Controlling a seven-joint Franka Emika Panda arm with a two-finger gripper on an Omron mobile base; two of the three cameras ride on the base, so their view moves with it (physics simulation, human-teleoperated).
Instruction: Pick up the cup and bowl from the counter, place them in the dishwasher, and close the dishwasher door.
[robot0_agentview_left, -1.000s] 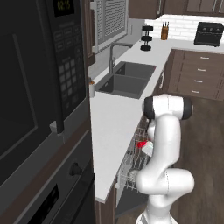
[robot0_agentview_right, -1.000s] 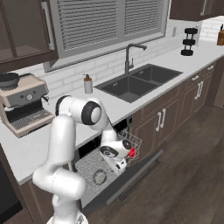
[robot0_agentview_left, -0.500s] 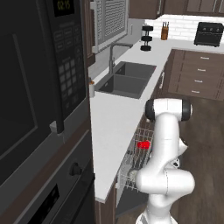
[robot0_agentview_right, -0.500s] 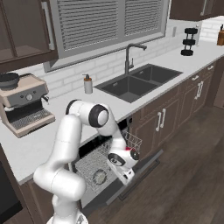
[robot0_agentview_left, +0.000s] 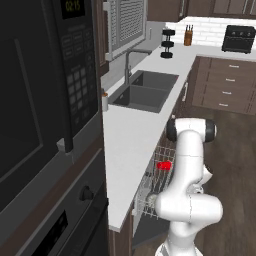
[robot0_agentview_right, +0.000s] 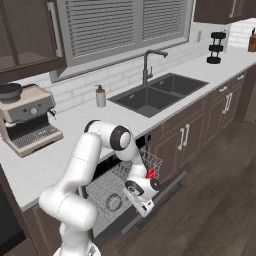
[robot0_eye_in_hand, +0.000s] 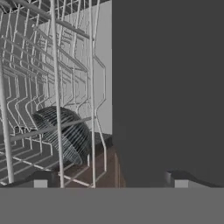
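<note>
The red cup (robot0_agentview_right: 150, 173) (robot0_agentview_left: 164, 164) rests in the white wire rack (robot0_agentview_right: 102, 187) of the open dishwasher. The grey bowl (robot0_agentview_right: 114, 202) (robot0_eye_in_hand: 65, 135) lies in the same rack, further left; in the hand view I see it through the wires. My gripper (robot0_agentview_right: 143, 201) (robot0_eye_in_hand: 111, 181) hangs low just outside the rack's front, a little below the cup, over the lowered dishwasher door (robot0_agentview_right: 167, 191). Its jaws are open with nothing between them. A flat dark panel (robot0_eye_in_hand: 170, 87) fills the right of the hand view.
The counter (robot0_agentview_right: 65, 150) carries a coffee machine (robot0_agentview_right: 27, 117) at the left and a pale bottle (robot0_agentview_right: 100, 96) by the dark sink (robot0_agentview_right: 157, 92). Brown cabinet doors (robot0_agentview_right: 182, 137) stand right of the dishwasher. A tall black oven unit (robot0_agentview_left: 45, 130) rises on the left.
The hand has dropped down and outward from beside the cup to the rack's front edge. Its jaws stay open. Cup and bowl have not moved.
</note>
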